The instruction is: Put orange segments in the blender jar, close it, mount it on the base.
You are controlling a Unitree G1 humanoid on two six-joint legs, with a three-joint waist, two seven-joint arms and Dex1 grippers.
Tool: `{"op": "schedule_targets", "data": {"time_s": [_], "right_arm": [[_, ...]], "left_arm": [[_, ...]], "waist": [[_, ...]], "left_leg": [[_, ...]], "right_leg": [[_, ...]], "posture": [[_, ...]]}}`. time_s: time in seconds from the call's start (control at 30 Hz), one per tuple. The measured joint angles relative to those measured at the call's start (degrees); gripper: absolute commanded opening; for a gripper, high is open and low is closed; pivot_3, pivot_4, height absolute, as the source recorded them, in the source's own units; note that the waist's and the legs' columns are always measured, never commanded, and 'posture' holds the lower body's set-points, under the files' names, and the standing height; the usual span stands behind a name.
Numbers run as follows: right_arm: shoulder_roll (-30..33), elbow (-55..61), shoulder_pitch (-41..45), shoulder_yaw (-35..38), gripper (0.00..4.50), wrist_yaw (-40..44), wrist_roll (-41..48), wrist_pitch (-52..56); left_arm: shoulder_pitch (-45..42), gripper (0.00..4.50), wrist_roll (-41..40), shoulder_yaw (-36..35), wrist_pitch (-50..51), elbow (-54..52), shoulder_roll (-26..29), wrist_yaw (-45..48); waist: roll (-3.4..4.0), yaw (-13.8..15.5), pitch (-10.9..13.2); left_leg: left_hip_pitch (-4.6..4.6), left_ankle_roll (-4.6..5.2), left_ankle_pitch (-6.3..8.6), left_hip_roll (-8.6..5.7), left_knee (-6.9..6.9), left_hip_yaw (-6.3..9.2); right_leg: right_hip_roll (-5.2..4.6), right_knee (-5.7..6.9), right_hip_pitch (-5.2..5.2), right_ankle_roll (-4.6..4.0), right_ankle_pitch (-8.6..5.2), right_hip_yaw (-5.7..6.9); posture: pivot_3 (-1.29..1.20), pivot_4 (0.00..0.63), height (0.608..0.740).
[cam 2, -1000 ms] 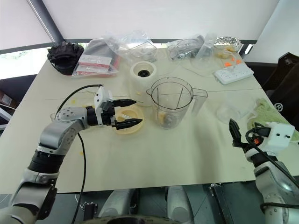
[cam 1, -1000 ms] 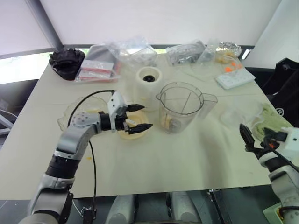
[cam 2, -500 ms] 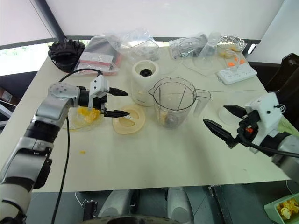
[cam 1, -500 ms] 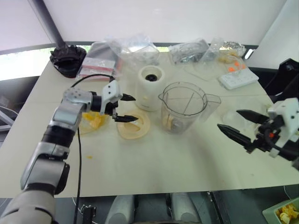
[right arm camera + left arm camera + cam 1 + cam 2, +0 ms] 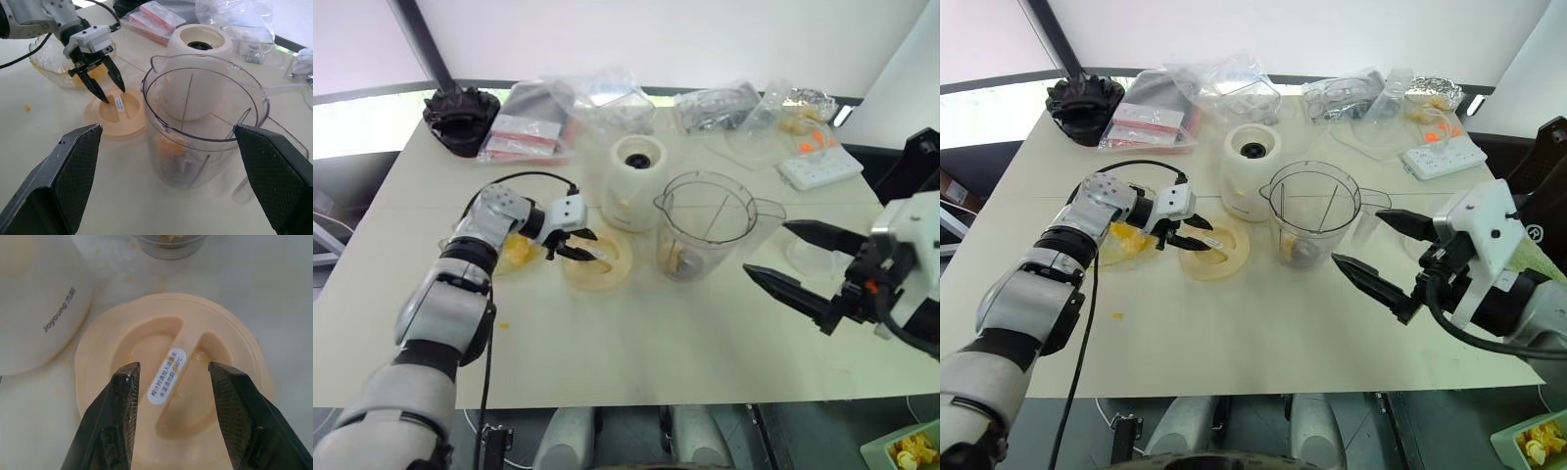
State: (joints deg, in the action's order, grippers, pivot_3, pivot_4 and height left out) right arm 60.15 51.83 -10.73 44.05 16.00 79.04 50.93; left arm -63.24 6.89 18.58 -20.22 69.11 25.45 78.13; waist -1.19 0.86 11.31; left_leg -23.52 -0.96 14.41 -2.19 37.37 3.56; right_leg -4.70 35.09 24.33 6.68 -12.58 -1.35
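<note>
Desk surface nearest the camera lies bare and cream-coloured. Above it on the right side, the right gripper hangs over the desk with its two black fingers spread wide and nothing between them, pointing toward the blender jar. The jar stands upright and uncovered in the middle of the desk, with orange segments lying at its bottom near the blade. Just beside it on the left lies the flat round cream-yellow lid. The left gripper reaches down over this lid, its fingers partly apart and set either side of the lid's raised centre bar; whether they touch it I cannot tell. Left of the lid, a clear wavy-edged dish holds more yellow fruit. Behind the lid and jar stands the base, its dark socket facing up. Plastic bags lie at the far edge
</note>
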Motion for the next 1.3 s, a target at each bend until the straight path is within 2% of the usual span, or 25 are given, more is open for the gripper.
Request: {"op": "schedule_targets", "data": {"time_s": [0.2, 0.47, 0.57, 0.63, 0.67, 0.73, 0.93, 1.0, 1.1, 1.3], "right_arm": [[0.3, 2.9, -2.3, 1.1, 4.50, -5.2, 3.9, -1.0], [2.1, 4.2, -4.3, 3.2, 4.50, -8.9, 6.5, -2.5], [2.5, 4.2, -4.5, 3.3, 4.50, -9.8, 6.7, -3.0], [2.5, 4.2, -4.8, 3.3, 4.50, -10.2, 6.6, -3.4], [2.5, 4.2, -5.0, 3.2, 4.50, -10.4, 6.6, -3.5], [1.9, 4.4, -5.9, 2.6, 4.50, -11.1, 5.5, -3.8], [-1.1, 6.0, -8.2, -2.9, 4.50, -13.2, -0.4, -4.8], [-3.4, 5.9, -9.7, -6.6, 4.50, -13.8, -5.5, -5.0], [-6.0, 4.5, -10.1, -11.0, 4.50, -14.1, -12.3, -5.4], [-14.5, -6.1, -2.4, -24.5, 4.50, -14.7, -27.7, -9.6]], "left_arm": [[-0.5, 2.25, 5.9, 1.6, -2.8, 5.0, -2.3, -4.6], [-2.2, 2.25, 12.1, 3.6, -2.6, 6.5, -5.3, -10.3], [-2.9, 1.40, 13.9, 4.4, -0.6, 6.9, -6.4, -10.8], [-3.0, 0.42, 14.5, 4.5, 0.4, 6.9, -7.0, -11.7], [-3.1, 0.24, 14.7, 4.7, 1.0, 6.9, -7.2, -11.9], [-3.2, 0.25, 15.0, 4.7, 2.1, 7.1, -7.5, -12.4], [-3.9, 0.25, 14.1, 2.5, 6.0, 7.5, -8.3, -11.1], [-3.9, 0.25, 12.2, 0.2, 7.1, 7.6, -8.2, -8.6], [-3.9, 0.25, 10.1, -2.1, 7.2, 7.4, -8.2, -5.9], [-3.2, 0.25, 3.8, -7.7, 5.8, 1.9, -7.0, 0.3]], "waist": [[-0.01, -0.1, 0.0], [-0.04, 0.1, -0.1], [0.02, 0.1, -0.2], [0.03, 0.1, -0.2], [0.03, 0.1, -0.2], [0.02, 0.0, -0.2], [0.05, 0.0, -0.2], [0.04, 0.0, -0.2], [0.03, 0.0, -0.2], [-0.01, -0.2, -0.1]], "left_leg": [[0.03, 0.00, 0.00, 0.02, 0.04, -0.01], [0.08, 0.00, 0.00, 0.01, 0.15, -0.01], [0.28, 0.00, 0.00, 0.00, 0.24, 0.03], [0.52, 0.01, 0.01, 0.03, 0.36, 0.08], [0.70, 0.00, 0.01, 0.05, 0.38, 0.09], [1.04, -0.01, 0.02, 0.13, 0.37, 0.17], [0.95, -0.01, 0.03, 0.16, 0.34, 0.24], [0.36, 0.01, 0.02, 0.09, 0.40, 0.23], [-0.47, 0.11, 0.07, -0.05, 0.66, 0.10], [-0.50, 0.21, 0.11, 0.02, 0.79, -0.11]], "right_leg": [[0.03, 0.09, 0.00, 0.05, 0.03, -0.01], [0.02, 0.11, -0.12, 0.13, 0.08, -0.02], [0.03, 0.09, -0.45, 0.12, 0.07, 0.01], [0.04, 0.02, -0.80, -0.10, -0.04, 0.06], [0.02, -0.01, -0.99, -0.09, -0.07, 0.07], [-0.02, -0.12, -1.34, 0.00, -0.15, 0.07], [-0.33, -0.25, -1.33, -0.15, -0.07, 0.18], [-0.29, -0.19, -0.75, -0.18, 0.03, 0.23], [-0.23, 0.19, 0.18, 0.36, 0.35, 0.16], [-0.07, 0.10, 0.16, 0.37, 0.37, 0.15]], "posture": [[0.00, 0.150, 0.740], [0.00, 0.150, 0.740], [0.00, 0.150, 0.740], [0.00, 0.150, 0.740], [0.00, 0.150, 0.740], [0.00, 0.150, 0.740], [0.00, 0.150, 0.740], [0.00, 0.150, 0.740], [0.00, 0.150, 0.740], [0.00, 0.150, 0.740]]}}
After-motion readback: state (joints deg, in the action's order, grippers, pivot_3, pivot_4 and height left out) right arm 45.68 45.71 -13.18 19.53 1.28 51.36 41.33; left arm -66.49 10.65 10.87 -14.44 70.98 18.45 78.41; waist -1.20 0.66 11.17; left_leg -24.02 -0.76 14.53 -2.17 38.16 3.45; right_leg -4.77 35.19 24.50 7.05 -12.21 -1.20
